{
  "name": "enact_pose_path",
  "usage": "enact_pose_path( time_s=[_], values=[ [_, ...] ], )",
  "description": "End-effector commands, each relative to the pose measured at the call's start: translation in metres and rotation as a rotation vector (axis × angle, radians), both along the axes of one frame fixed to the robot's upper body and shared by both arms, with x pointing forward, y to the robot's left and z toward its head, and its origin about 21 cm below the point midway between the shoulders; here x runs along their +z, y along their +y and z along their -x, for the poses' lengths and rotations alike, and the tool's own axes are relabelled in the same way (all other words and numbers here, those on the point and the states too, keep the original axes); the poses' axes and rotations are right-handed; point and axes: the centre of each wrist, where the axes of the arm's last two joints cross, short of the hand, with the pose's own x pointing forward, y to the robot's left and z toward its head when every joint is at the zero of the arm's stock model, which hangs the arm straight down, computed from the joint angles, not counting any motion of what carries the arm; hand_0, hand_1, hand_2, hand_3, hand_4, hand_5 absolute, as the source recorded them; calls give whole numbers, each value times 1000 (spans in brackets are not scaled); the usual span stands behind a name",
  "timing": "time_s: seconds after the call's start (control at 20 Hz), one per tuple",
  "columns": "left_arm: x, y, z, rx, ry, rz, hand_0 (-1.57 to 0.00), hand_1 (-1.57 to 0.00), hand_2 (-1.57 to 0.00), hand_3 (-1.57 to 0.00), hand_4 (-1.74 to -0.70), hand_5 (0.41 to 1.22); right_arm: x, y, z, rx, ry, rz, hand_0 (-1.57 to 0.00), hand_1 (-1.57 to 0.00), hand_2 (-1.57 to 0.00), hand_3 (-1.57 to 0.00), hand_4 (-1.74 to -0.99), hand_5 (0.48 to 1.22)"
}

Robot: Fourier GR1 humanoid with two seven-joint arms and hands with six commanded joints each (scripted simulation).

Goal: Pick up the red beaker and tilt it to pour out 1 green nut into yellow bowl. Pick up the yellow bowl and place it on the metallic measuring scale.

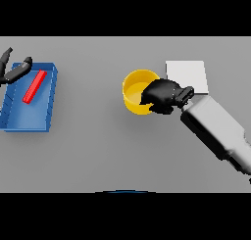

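A yellow bowl (135, 89) stands near the middle of the grey table. My right hand (164, 94) is at its right rim with fingers curled over the rim, gripping it. Just right of the bowl, behind the hand, lies a pale square plate, the metallic scale (188, 75). A red beaker (35, 86) lies on its side inside a blue tray (19, 119) at the far left. My left hand (14, 71) hovers at the tray's upper left corner with fingers relaxed and nothing in it. No green nut is visible.
The blue tray has raised walls and takes up the table's left edge. My right forearm (218, 131) crosses the table's right side diagonally.
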Motion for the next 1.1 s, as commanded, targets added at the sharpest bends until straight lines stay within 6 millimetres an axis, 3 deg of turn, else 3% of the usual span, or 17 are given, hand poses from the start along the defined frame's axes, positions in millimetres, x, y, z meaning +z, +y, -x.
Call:
enact_pose_path(
  time_s=[0.0,0.15,0.45,0.75,1.05],
  values=[
    [1,0,0,-2,-5,9,1,1,1,1,-788,702,2,0,2,-11,-10,4,-1563,-1562,-1447,-1199,-1738,1219],
    [-2,3,1,2,-2,12,1,1,1,1,-799,704,8,-3,9,-17,-21,-6,-1567,-1567,-1507,-1179,-1739,1219],
    [4,2,5,11,-5,34,1,1,1,1,-831,728,33,-38,-12,-142,-126,-18,-1554,-1570,-1517,-1166,-1741,1220],
    [6,-5,8,23,10,41,1,1,1,1,-851,754,29,-69,-38,-269,-192,-28,-1567,-1571,-1553,-1155,-1741,1221],
    [12,-4,8,49,30,37,1,1,1,1,-862,773,13,-97,-59,-389,-190,-31,-1570,-1571,-1517,-1170,-1741,1221]
  ],
)
